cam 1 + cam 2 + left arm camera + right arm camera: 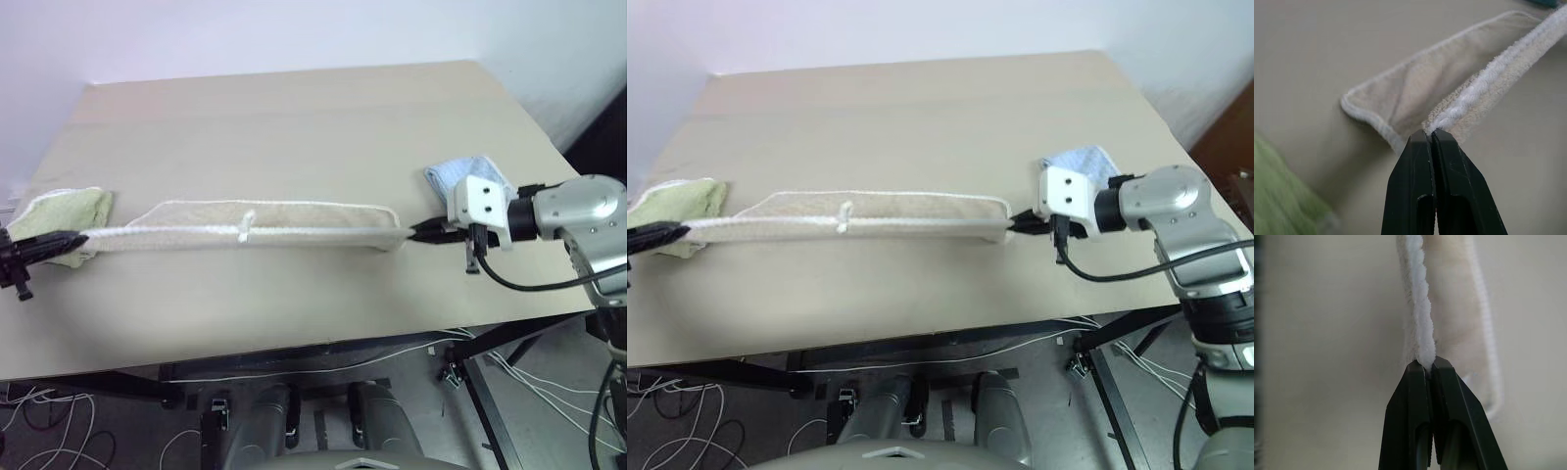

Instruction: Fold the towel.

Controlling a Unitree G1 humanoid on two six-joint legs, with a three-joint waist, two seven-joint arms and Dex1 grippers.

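- Across the table (294, 117), I held the towel (255, 227) stretched between both arms, long axis side to side.
- Left gripper (61, 240) pinched its left end; right gripper (423, 232) its right end.

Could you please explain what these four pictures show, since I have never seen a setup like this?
A two-armed humanoid robot stands at a table. The two wide pictures come from cameras in its head, looking down. The two close pictures come from cameras on its wrists, looking along the black fingers. A cream towel is stretched between the arms: the left gripper and the right gripper are each shut on one end of it. A green cloth lies at the table's left end, and a light blue cloth lies behind the right gripper.
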